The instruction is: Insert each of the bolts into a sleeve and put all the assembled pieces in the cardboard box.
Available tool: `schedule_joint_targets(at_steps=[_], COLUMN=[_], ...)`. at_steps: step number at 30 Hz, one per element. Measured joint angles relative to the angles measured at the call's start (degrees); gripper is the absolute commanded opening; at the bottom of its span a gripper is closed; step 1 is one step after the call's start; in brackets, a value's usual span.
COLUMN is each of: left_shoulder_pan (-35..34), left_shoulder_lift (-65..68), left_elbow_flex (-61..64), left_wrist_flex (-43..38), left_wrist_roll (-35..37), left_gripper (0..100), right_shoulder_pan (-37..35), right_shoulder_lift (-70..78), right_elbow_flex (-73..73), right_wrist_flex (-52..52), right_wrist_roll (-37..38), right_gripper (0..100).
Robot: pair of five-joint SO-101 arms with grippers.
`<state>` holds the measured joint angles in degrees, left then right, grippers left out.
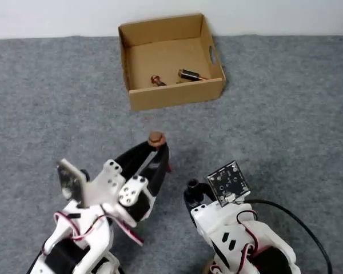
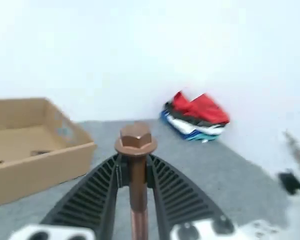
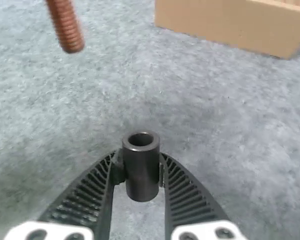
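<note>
Left gripper (image 2: 135,161) clamps a bolt (image 2: 135,142) lengthwise, its threaded tip (image 3: 65,25) hanging ahead of the right gripper (image 3: 140,159), off-axis from the upright sleeve (image 3: 141,172) it pinches (bore open).

No text, number or sign can be read. The square board (image 1: 228,181) on one arm bears tiny marks, too small to make out. The cardboard box (image 1: 171,97) has plain walls.

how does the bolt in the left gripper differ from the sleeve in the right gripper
The bolt is copper-coloured; the sleeve is dark grey. The bolt is long, thin and threaded with a hex head; the sleeve is a short, hollow, smooth tube. Both are clamped, in the left gripper and right gripper respectively.
</note>
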<state>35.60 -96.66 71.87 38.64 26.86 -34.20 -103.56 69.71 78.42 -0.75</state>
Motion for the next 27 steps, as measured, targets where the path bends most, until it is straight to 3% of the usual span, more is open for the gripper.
schedule_joint_targets(at_steps=[9,13,19,27], left_shoulder_pan=[7.38,7.38,3.16,1.67], left_shoulder_lift=[-1.76,-1.85,-1.85,-1.85], left_elbow_flex=[2.29,5.36,7.82,8.09], left_wrist_flex=[-0.26,-0.88,-8.44,-9.76], left_wrist_roll=[2.11,2.64,2.64,2.64], left_gripper=[0,0,0,0], right_shoulder_pan=[-0.09,-0.09,0.00,-0.09], right_shoulder_lift=[0.26,0.26,0.26,0.26], right_elbow_flex=[2.11,2.11,2.11,2.11], right_wrist_flex=[-6.24,-8.62,-9.23,-9.58], right_wrist_roll=[4.84,6.24,6.42,9.05], right_gripper=[0.8,0.8,0.8,0.8])
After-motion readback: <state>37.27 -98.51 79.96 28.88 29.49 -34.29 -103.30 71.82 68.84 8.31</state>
